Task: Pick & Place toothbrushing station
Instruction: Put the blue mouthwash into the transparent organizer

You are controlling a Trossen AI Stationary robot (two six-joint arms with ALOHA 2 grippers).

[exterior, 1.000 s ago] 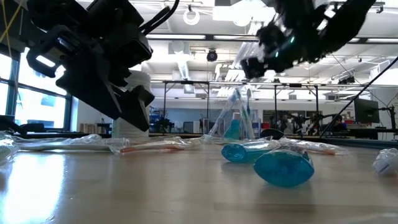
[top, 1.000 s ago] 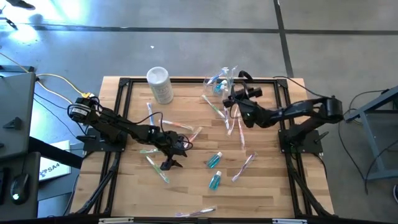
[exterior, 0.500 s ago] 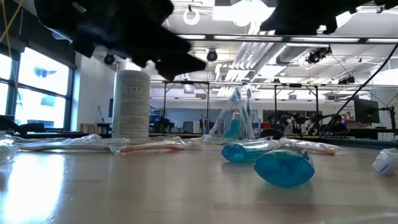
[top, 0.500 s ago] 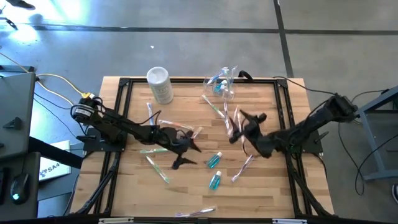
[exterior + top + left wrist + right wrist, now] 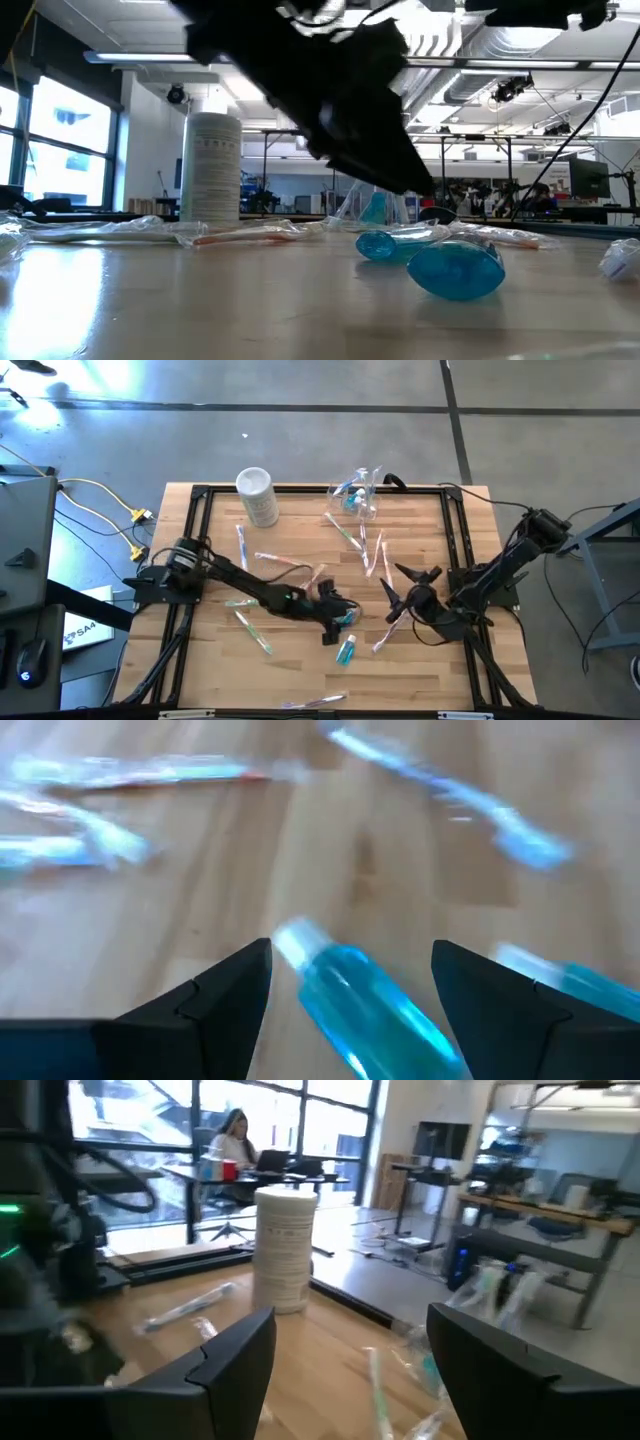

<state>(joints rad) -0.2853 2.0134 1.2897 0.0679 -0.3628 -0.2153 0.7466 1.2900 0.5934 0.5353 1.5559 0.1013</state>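
Note:
The toothbrushing station (image 5: 355,495), a clear box with brushes and a blue bottle in it, stands at the table's far edge; it also shows in the right wrist view (image 5: 497,1293). My left gripper (image 5: 338,625) hangs open above a lying blue bottle (image 5: 362,1003). Its fingers stand on either side of the bottle's capped end without touching it. My right gripper (image 5: 401,589) is open and level over the table's right half, well to the near side of the station, with nothing between its fingers (image 5: 350,1380).
A whitish cylindrical container (image 5: 257,495) stands at the far left. A second blue bottle (image 5: 346,651) lies nearer the front edge. Several wrapped toothbrushes (image 5: 285,560) are scattered over the wood. A black frame (image 5: 195,540) borders the table.
My left gripper has reached toward the table's right edge and tipped less steeply, ending over the blue bottle, still open. My right gripper has swung away from the station toward the near edge and turned, still open. The station has stayed in place.

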